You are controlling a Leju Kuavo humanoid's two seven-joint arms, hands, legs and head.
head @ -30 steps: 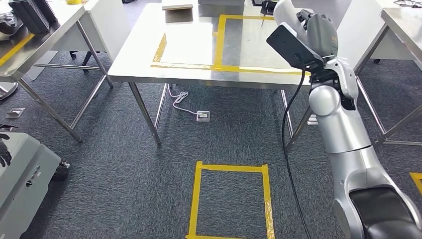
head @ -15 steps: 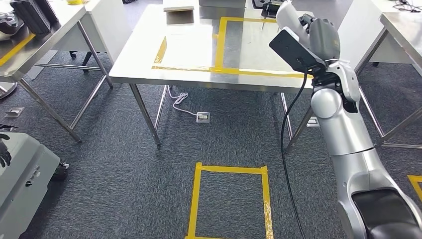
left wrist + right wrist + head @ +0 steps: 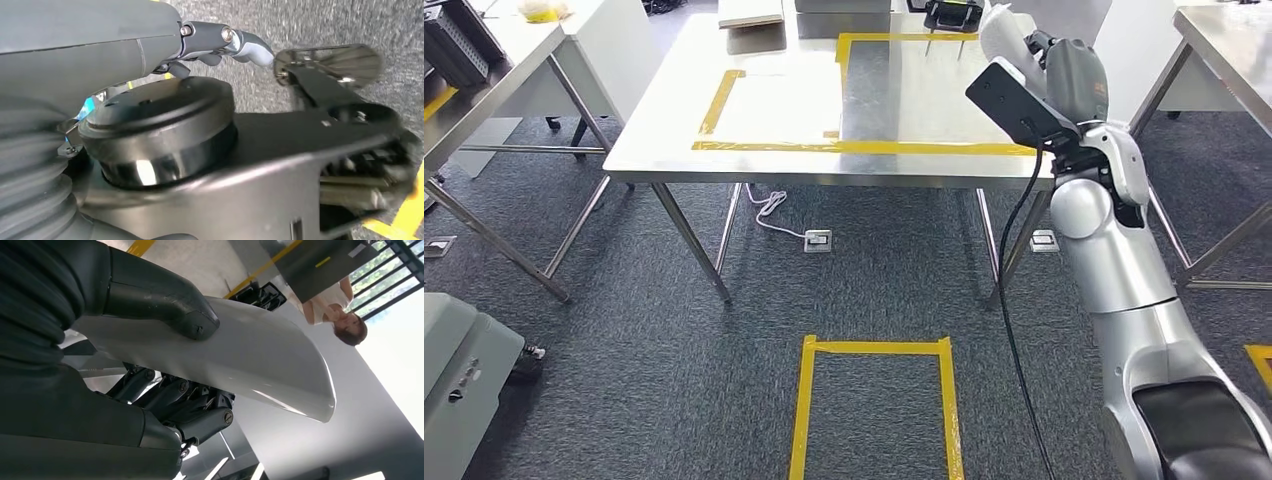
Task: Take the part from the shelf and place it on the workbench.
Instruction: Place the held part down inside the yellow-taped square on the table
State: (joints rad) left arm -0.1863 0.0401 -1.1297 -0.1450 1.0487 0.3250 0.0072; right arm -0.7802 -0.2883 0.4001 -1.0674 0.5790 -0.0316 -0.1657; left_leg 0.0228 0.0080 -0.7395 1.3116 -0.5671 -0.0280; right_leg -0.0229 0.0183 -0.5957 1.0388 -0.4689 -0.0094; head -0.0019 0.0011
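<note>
A steel counter (image 3: 754, 110) marked with yellow tape (image 3: 864, 147) stands on grey carpet (image 3: 624, 350). The right hand (image 3: 165, 365) grips a white part (image 3: 260, 360); the left hand's (image 3: 225, 42) state cannot be told.

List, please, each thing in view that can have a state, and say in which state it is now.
white part: held in the right hand, raised above the workbench's near right corner.
right hand: grips the white part, thumb on one face, fingers on the other.
left hand: hangs over the carpet, holding nothing visible.
workbench: standing, yellow tape outlines on top.
</note>
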